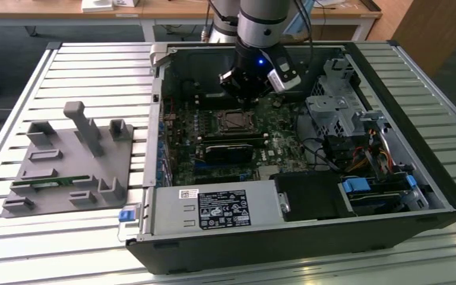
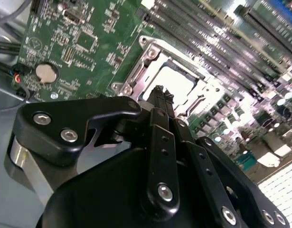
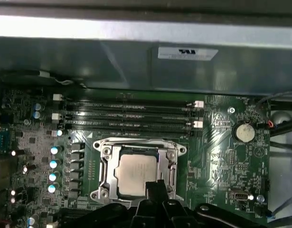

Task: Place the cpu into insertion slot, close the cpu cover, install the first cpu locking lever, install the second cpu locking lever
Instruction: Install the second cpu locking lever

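The cpu (image 3: 135,172) lies seated in the insertion slot (image 1: 234,122) on the green motherboard, its silvery face showing in both wrist views (image 2: 176,83). The cpu cover (image 3: 172,164), a silver frame, lies flat around the chip, which shows through its window. Thin metal lever rods (image 3: 136,139) run along the frame's edges; whether they are latched I cannot tell. My gripper (image 2: 159,91) hangs just above one edge of the socket, its black fingers (image 3: 155,189) pressed together with nothing between them. In the exterior view the gripper (image 1: 248,98) sits over the socket's far side.
Memory slots (image 3: 131,114) and a coin battery (image 3: 244,132) flank the socket. A long black card (image 1: 228,148), the power supply (image 1: 216,208) and a drive cage (image 1: 335,113) crowd the open case. A grey fixture (image 1: 69,166) lies on the slatted table at the exterior view's left.
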You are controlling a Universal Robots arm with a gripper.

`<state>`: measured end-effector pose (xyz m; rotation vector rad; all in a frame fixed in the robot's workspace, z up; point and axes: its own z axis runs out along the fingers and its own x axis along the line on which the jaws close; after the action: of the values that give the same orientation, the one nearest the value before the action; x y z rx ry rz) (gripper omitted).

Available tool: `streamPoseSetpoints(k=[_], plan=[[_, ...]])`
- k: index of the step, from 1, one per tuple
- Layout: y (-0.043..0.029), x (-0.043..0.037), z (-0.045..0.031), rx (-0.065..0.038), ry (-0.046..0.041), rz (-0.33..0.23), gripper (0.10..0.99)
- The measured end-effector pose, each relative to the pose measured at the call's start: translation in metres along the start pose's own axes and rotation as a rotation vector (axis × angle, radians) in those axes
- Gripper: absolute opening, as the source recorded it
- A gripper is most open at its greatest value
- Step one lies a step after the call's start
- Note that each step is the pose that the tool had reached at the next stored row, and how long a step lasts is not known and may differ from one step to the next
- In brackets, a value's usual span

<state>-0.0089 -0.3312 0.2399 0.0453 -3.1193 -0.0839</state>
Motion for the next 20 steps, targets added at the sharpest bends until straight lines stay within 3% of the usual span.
streamPoseSetpoints(k=[20], plan=[[-0.0216,-0.0001,0.0035,-0.002,0.0189,0.001,0.106]])
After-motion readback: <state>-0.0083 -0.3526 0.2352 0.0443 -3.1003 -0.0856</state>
